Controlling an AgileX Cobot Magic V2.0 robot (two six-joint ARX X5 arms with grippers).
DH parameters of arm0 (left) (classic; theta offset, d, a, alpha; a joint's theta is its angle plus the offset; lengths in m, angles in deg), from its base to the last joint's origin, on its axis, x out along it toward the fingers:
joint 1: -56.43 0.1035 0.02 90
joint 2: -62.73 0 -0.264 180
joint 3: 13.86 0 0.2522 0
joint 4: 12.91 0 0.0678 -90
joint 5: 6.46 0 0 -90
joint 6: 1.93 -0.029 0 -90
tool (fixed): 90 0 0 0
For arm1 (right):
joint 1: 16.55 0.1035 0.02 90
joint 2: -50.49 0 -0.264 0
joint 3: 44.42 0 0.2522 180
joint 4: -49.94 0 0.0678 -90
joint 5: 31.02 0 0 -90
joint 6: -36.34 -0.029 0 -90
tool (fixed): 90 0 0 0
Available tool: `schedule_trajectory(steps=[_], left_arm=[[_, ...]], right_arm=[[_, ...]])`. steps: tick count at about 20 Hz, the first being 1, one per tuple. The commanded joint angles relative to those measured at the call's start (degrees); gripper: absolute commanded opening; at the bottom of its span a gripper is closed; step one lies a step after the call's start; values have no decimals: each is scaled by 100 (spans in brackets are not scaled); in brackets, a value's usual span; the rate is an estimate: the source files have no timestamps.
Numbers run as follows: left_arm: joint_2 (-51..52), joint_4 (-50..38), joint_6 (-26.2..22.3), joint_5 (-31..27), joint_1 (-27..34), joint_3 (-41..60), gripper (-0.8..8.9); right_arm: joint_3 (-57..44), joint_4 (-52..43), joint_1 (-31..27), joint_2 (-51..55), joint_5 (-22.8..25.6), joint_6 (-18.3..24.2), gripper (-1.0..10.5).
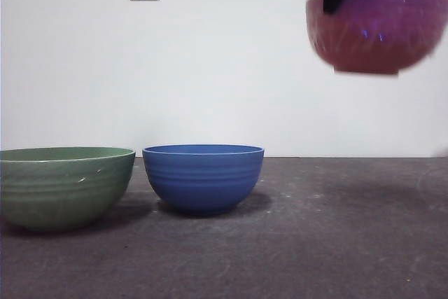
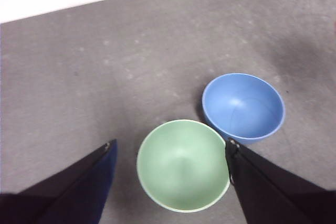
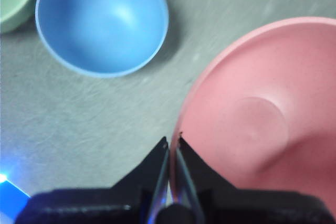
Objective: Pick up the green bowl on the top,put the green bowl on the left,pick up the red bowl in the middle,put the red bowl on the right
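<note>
**Red bowl hanging high by a thin rim pinch**

The right gripper (image 3: 173,142) is squeezing its jaws nearly shut on the rim of the dusty pinkish-red ribbed round bowl (image 1: 378,29), holding it high above the right end of the grey table (image 1: 336,243). That thin pinch could be slipping, so the bowl might tip or drop. The sage-green ribbed round bowl (image 1: 63,187) is sitting at the left end, just beside the blue round bowl (image 1: 203,176). The left gripper (image 2: 170,153) is hanging partly open above the green bowl, holding nothing.
</note>
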Motion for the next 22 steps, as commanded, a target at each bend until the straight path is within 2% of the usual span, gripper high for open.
schedule_trajectory(steps=[1, 3, 7, 9, 12, 15, 18, 22], left_arm=[[-52, -61, 35, 188, 2, 31, 345], [-116, -70, 35, 190, -2, 31, 345], [-197, -79, 35, 306, -2, 31, 344], [-223, -74, 35, 306, -2, 31, 344], [-282, -68, 35, 308, -2, 31, 344], [-304, -76, 35, 317, -2, 31, 345], [-304, -76, 33, 315, -2, 31, 345], [-304, -205, 33, 315, -2, 31, 344]], right_arm=[[-850, -841, 20, 83, -44, -372, -12], [-1458, -1589, 20, 15, -63, -446, -12], [-2208, -2708, 17, -304, -496, -479, -12], [-2232, -2782, 17, -566, -503, -487, -12], [-2232, -2870, 17, -957, -874, -483, -12], [-2232, -2898, 22, -1073, -933, -490, 16], [-2232, -2922, 13, -986, -901, -608, 271], [-2232, -3143, -107, -326, -896, -514, 282]])
